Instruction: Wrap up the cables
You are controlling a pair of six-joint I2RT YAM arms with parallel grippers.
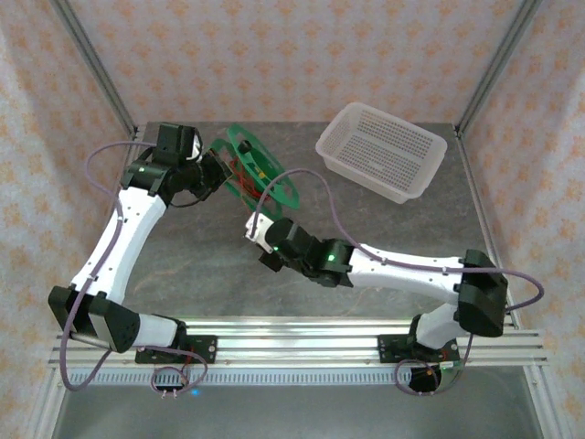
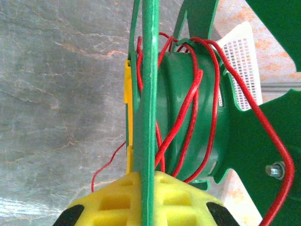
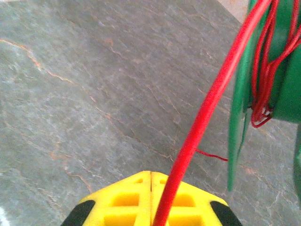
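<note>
A green spool (image 1: 251,169) stands on edge at the back left of the table, with the thin red cable (image 2: 193,117) wound loosely round its hub. My left gripper (image 2: 149,188) is shut on the edge of one green flange (image 2: 150,70), which runs up between the yellow fingers. My right gripper (image 3: 151,178) sits just below and to the right of the spool (image 3: 287,70), its yellow fingers closed together. A taut stretch of cable (image 3: 211,103) runs from the spool across its right finger. No cable shows in the seam at the tips.
A white perforated basket (image 1: 382,151) sits at the back right. Thick grey-purple cords (image 1: 329,206) arc from both arms above the table. A loose red cable end (image 3: 211,154) lies on the grey table (image 1: 201,274) under the spool.
</note>
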